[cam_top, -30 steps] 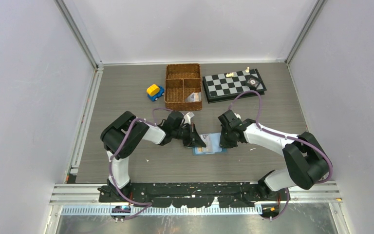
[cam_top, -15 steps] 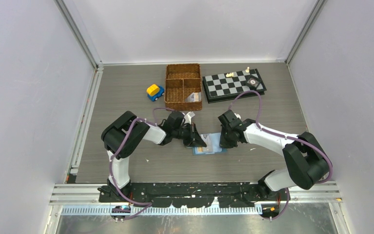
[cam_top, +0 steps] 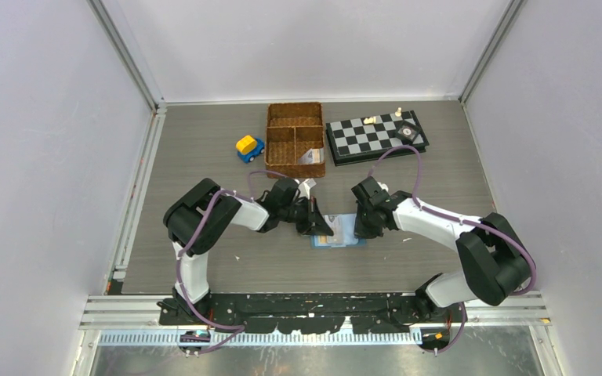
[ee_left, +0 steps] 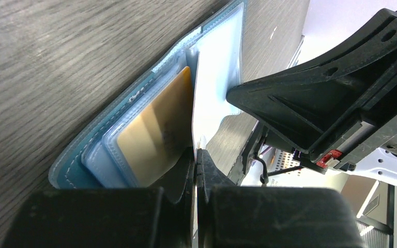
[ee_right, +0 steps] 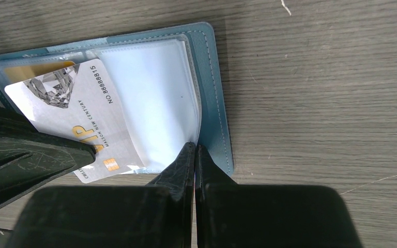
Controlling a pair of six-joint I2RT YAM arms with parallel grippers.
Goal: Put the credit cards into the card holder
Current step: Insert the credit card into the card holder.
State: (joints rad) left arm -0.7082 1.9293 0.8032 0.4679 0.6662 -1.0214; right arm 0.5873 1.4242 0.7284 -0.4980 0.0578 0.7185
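1. Our left gripper (ee_left: 196,157) has its fingers pressed together on a corner of the grey-white plastic VIP card with the diamond print (ee_right: 77,116). The rest of the card sticks out past the fingertips, lying askew over the open teal-blue folding card holder (ee_right: 216,77).
2. Our right gripper (ee_right: 194,151) looks pinched shut on the edge of the holder's clear pocket leaf (ee_right: 150,93). The holder spreads out ahead and to the left of those tips, flat on the grey wood-grain table (ee_right: 315,77).
3. An orange-gold card (ee_left: 152,132) already sits in a pocket just left of the left fingertips. We can't tell whether the VIP card's leading edge is inside a pocket or only resting on top.
4. What worries us:
   - The card is skewed to the pocket, so a straight push could catch a corner on the lip and bow the card.
   - It could slide between leaves instead of into a pocket.
   - The right pinch is only on the thin leaf, so a hard push could pull it free and shove the holder along the table.
   - A corner grip lets the card pivot in the fingers.
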